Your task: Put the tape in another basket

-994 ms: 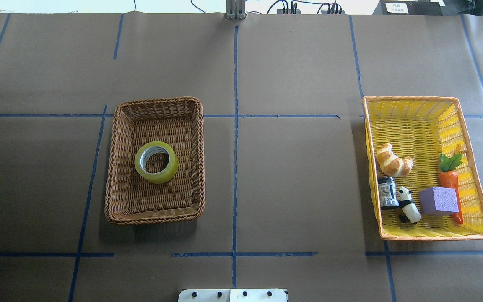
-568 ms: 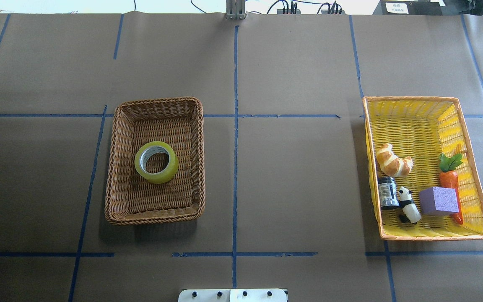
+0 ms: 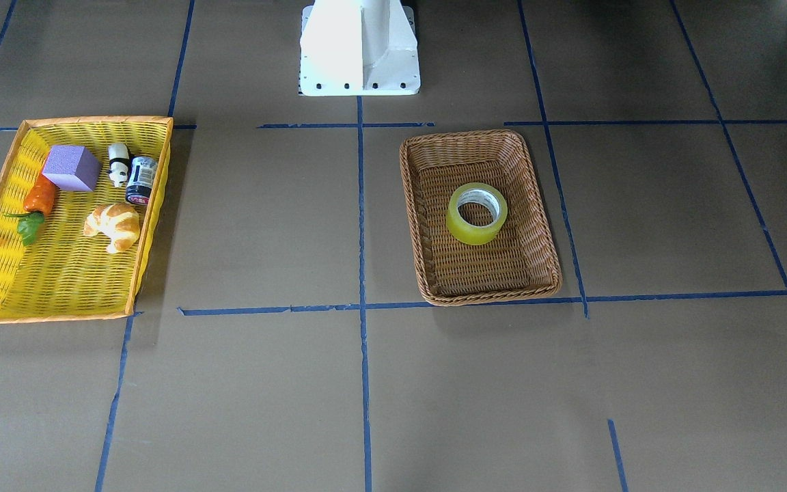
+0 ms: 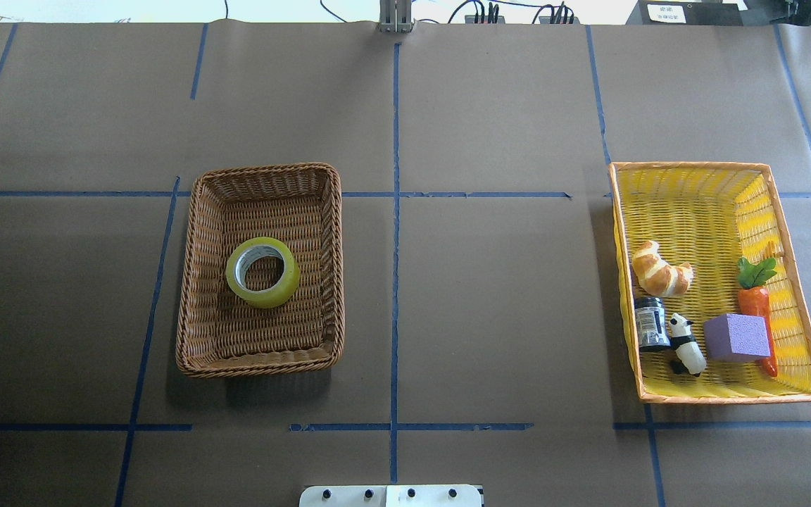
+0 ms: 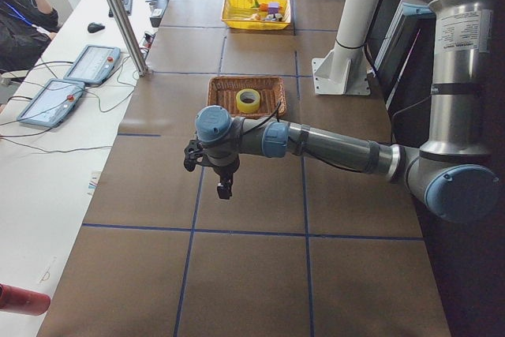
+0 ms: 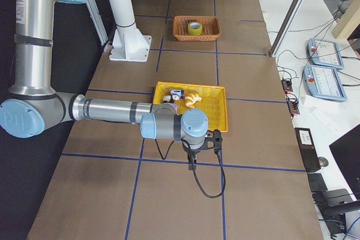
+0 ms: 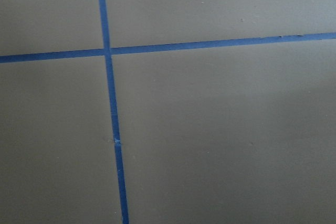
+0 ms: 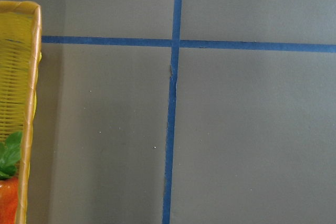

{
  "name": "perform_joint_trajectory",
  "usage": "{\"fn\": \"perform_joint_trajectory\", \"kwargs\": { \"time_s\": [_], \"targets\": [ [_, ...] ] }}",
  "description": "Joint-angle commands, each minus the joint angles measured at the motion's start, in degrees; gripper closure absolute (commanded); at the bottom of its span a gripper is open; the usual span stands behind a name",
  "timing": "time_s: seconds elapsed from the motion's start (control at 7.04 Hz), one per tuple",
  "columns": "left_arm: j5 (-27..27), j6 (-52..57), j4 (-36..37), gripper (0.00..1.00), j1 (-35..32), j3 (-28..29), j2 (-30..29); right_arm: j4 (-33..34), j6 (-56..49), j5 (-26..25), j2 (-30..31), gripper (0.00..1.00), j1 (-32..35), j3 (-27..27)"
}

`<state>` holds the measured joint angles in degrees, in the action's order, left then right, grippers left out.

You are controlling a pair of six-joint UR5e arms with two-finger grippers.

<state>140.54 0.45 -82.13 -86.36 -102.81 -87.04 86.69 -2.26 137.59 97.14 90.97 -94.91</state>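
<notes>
– In the basket [image 4: 265,367], flat near its middle, lies the tape [image 4: 262,272]; the job looks done. Any risk left?
– Little, I'd judge. The left gripper [image 5: 224,187] hangs over bare tabletop [image 4: 504,296], well apart from the basket; only a careless sweep back could knock it. The right gripper [image 6: 192,164] hangs near the yellow tray [image 4: 729,396]. Wide or narrow, I cannot tell for either.
– Any change?
– A second ago a dark tip showed at the overhead view's left edge; it's gone. The tape hasn't shifted.

Yellow tape [image 4: 262,272] flat inside brown wicker basket [image 4: 190,282]
</notes>
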Motion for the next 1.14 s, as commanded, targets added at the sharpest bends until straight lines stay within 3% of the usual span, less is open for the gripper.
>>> {"fn": "perform_joint_trajectory", "kwargs": {
  "time_s": [0.0, 0.43, 0.99],
  "targets": [
    [-0.1, 3.9, -0.1, 0.0, -1.9, 3.5, 0.0, 0.4, 0.3, 2.4, -0.1, 0.0, 1.0, 0.0],
    [-3.5, 8.1, -0.2, 0.0, -5.1, 6.1, 0.1, 0.0, 0.5, 3.0, 0.2, 0.0, 1.0, 0.0],
    [-3.4, 7.7, 0.2, 0.0, -5.4, 6.5, 1.3, -0.2, 0.5, 2.7, 0.3, 0.0, 1.0, 0.0]
  ]
}}
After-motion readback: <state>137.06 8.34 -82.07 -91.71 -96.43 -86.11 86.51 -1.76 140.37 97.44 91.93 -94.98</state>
